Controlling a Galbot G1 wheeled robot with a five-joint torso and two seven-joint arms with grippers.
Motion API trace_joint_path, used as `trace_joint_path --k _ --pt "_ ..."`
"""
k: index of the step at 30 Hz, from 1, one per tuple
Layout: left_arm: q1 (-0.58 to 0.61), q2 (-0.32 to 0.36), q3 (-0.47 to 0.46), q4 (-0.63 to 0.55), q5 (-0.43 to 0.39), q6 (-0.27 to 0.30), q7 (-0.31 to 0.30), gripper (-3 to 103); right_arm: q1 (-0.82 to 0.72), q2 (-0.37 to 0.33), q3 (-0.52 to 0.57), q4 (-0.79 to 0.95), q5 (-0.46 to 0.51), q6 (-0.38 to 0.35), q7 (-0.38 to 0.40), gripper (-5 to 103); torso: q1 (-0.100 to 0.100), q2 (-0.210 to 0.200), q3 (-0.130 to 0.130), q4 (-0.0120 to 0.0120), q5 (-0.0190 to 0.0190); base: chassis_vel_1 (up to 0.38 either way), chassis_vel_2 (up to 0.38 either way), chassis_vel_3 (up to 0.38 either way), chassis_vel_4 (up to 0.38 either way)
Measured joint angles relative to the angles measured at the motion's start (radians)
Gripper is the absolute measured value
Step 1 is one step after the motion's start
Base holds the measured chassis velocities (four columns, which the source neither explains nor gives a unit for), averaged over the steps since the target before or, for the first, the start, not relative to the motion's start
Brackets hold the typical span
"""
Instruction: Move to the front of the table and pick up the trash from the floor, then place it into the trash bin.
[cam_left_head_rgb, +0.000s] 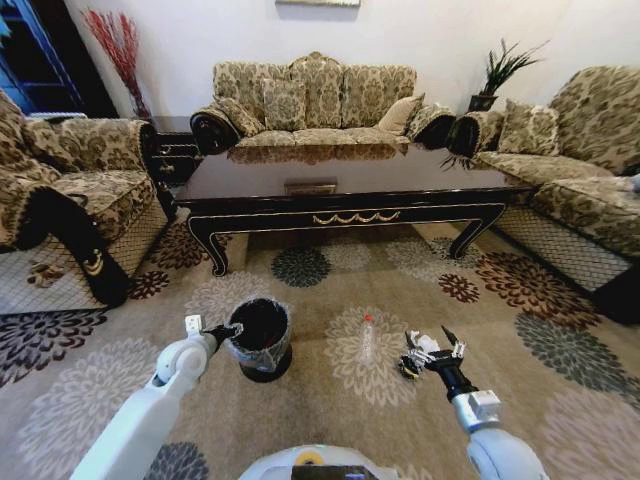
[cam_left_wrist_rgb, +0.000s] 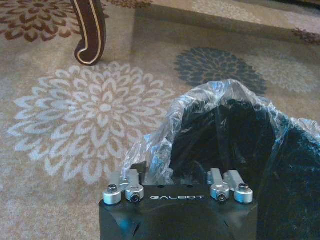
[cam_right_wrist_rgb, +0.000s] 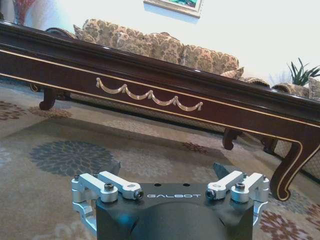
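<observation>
Two grippers sit low near the bin (cam_left_head_rgb: 259, 338): the left gripper (cam_left_head_rgb: 222, 331) is at its rim with fingers closing on the bag (cam_left_wrist_rgb: 200, 107), the right gripper (cam_left_head_rgb: 437, 352) has fingers spread apart over the carpet (cam_left_head_rgb: 90, 390). A pale bottle (cam_left_head_rgb: 367, 336) lies between bin and right gripper, a dark scrap (cam_left_head_rgb: 408, 366) just beside that gripper. I'd guess a tug could tip the bin, or the scrap gets nudged away. The table (cam_left_head_rgb: 345, 190) stands well beyond.

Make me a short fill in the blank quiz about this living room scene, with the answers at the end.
1. The left gripper is closing on the rim of the ____.
2. The bottle lies on the ____.
3. The right gripper, low over the carpet, has its jaws ____.
4. The gold swag ornament decorates the ____.

Answers: trash bin; floor; open; table
</observation>
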Motion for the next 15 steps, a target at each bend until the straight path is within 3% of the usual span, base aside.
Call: trace_joint_path --k 3,6,12,15 --pt "0.004 0.001 0.001 0.004 0.002 0.004 -0.004 39 0.007 -0.002 0.001 -0.025 0.016 -0.002 0.000 100 0.000 0.000 0.000 0.0001 0.0000 0.000 0.000 0.000 0.000" --pt "0.010 0.004 -0.002 0.004 0.002 0.005 -0.004 34 0.018 -0.004 -0.001 -0.047 0.032 -0.006 0.001 100 0.000 0.000 0.000 0.0002 0.0001 0.000 0.000 0.000 0.000" --pt "0.047 0.001 -0.028 -0.011 0.010 0.005 -0.005 7 0.071 0.004 -0.012 -0.138 0.057 -0.027 -0.003 100 0.000 0.000 0.000 -0.0001 0.0002 0.000 0.000 0.000 0.000" --pt "0.066 0.002 -0.035 -0.026 0.014 0.007 -0.005 4 0.103 0.007 -0.017 -0.173 0.085 -0.041 -0.003 100 0.000 0.000 0.000 0.0000 0.0003 0.000 0.000 0.000 0.000"
